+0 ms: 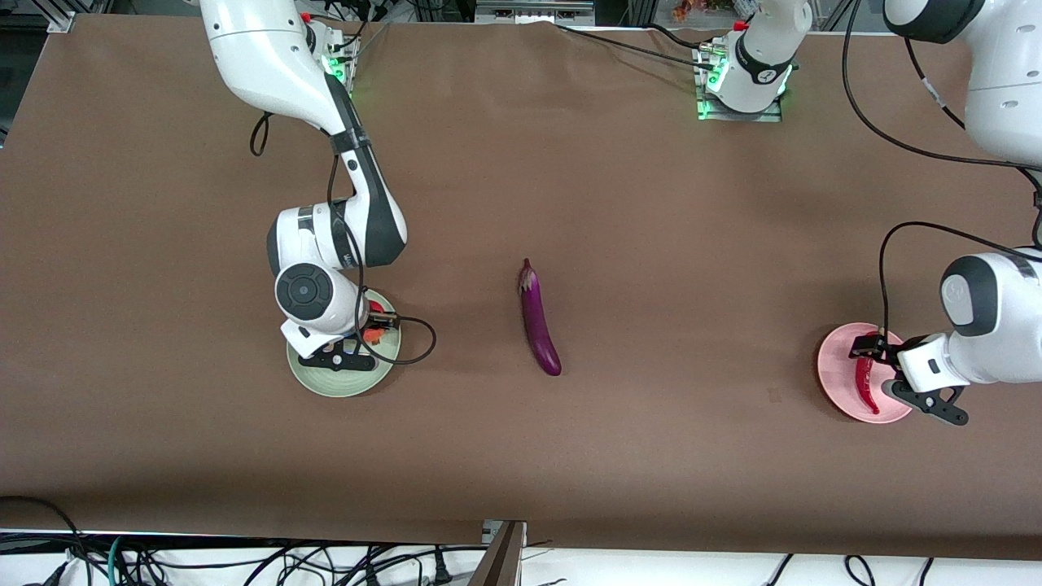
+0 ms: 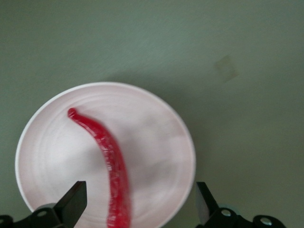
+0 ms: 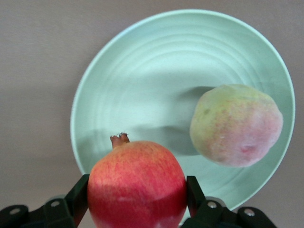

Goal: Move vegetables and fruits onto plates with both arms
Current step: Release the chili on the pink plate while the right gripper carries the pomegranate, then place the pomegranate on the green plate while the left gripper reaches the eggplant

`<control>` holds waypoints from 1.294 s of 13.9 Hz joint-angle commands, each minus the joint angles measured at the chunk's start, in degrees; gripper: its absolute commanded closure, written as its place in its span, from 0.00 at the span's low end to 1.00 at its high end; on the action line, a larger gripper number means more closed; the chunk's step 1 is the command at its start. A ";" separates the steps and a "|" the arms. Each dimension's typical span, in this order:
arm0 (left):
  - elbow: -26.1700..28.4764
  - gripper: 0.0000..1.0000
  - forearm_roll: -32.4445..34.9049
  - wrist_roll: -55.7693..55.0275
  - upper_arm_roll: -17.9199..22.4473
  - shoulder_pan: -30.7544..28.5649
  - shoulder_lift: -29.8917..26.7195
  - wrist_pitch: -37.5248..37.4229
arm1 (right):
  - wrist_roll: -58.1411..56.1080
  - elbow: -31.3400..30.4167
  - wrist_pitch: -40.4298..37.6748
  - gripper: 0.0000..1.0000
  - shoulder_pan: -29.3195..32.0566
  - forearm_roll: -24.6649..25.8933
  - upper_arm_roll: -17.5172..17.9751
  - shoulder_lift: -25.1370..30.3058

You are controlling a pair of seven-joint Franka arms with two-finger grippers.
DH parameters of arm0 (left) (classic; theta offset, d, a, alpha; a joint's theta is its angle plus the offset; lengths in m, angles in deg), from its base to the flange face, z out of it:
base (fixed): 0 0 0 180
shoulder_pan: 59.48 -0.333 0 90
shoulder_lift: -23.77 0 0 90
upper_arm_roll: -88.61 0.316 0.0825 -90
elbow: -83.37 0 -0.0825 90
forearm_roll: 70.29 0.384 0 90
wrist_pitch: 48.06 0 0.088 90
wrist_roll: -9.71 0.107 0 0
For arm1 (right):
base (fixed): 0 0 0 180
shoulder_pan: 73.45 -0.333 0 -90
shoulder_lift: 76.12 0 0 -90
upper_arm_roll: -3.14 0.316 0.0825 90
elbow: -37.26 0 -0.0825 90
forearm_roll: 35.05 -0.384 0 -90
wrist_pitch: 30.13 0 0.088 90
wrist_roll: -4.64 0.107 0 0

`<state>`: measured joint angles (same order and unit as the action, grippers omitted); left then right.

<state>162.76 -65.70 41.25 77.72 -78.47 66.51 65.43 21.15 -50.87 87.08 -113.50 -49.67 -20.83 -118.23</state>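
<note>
Front view: right arm's wrist hides most of the green plate (image 1: 330, 384) and both fruits. Right wrist view: right gripper (image 3: 137, 202) over that plate, fingers clamped on the pomegranate (image 3: 137, 183), its lower part cut off; peach (image 3: 236, 125) lies on the plate. Left gripper (image 2: 140, 202) spread wide over the pink plate (image 2: 47, 142), fingers either side of the chili pepper (image 2: 109, 161), not touching; stem end out of frame. Eggplant (image 1: 540, 318) lies mid-table between the plates, well apart from both grippers.
</note>
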 commanded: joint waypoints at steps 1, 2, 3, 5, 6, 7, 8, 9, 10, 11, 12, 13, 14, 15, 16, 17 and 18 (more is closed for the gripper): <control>-0.20 0.00 -4.65 -5.51 -2.97 -0.87 -1.61 -4.50 | -0.68 -0.37 0.73 0.79 0.58 1.51 -0.29 -0.78; -0.02 0.00 -8.59 -6.83 -3.95 -0.70 -1.61 -5.38 | -0.68 -0.46 1.52 0.79 1.29 1.95 -0.20 -0.87; 0.07 0.00 -9.94 -9.54 -4.13 0.08 -1.53 -5.56 | -0.68 -0.46 1.62 0.79 1.29 1.96 -0.20 -0.96; 0.33 0.00 -10.56 -17.96 -5.27 3.85 -1.35 -5.13 | -0.68 -0.46 2.75 0.78 1.38 1.96 -0.20 -1.48; 0.16 0.00 -10.65 -24.19 -5.45 7.44 -1.35 -4.51 | -0.68 -0.38 3.45 0.67 1.56 1.87 -0.20 -2.18; 0.16 0.00 -11.09 -31.56 -5.36 11.13 -1.26 -2.59 | -0.68 -0.37 4.07 0.21 1.73 1.70 -0.20 -2.54; 0.33 0.00 -11.44 -38.24 -5.36 14.03 -0.91 0.04 | -0.77 -0.11 3.90 0.00 1.99 1.69 -0.20 -2.37; 0.33 0.00 -11.44 -44.05 -5.36 17.89 -0.74 2.58 | -1.20 0.67 3.47 0.00 2.17 1.61 -0.28 -1.76; 0.33 0.00 -11.44 -49.85 -5.36 20.63 -0.12 5.05 | -1.47 1.12 3.03 0.00 2.35 1.78 -0.37 -0.53; 0.68 0.00 -11.44 -56.00 -5.36 23.53 0.49 7.86 | -2.95 1.21 2.24 0.00 2.70 1.96 -0.98 1.65; 1.03 0.00 -11.44 -61.37 -5.28 26.43 1.19 11.45 | -6.19 1.56 1.10 0.00 2.87 1.96 -2.29 3.42; 1.04 0.00 -11.10 -66.12 -5.28 29.33 2.33 14.53 | -9.96 2.52 -1.35 0.00 2.96 1.96 -3.35 5.35; 0.95 0.00 -10.92 -71.13 -5.01 32.75 3.21 16.83 | -13.13 3.57 -5.20 0.00 2.96 1.96 -4.75 6.93; 0.60 0.00 -10.65 -75.53 -4.66 35.66 4.00 18.59 | -16.38 5.49 -8.98 0.00 2.96 1.96 -6.33 8.26; 0.42 0.00 -10.04 -78.53 -3.79 38.38 4.45 19.65 | -19.72 7.78 -13.11 0.00 3.05 1.87 -8.09 8.96; 0.42 0.00 -9.25 -79.70 -2.21 40.67 4.54 20.01 | -23.32 9.89 -17.15 0.00 3.05 1.78 -10.02 9.23; 0.42 0.00 -9.25 -79.88 -0.98 42.09 4.80 20.10 | -26.92 11.91 -20.76 0.00 2.96 1.78 -11.96 9.50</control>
<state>163.93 -75.87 -36.38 73.72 -39.20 71.13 85.21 0.20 -42.50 72.44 -110.87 -48.37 -30.59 -109.22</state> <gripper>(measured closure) 0.000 0.000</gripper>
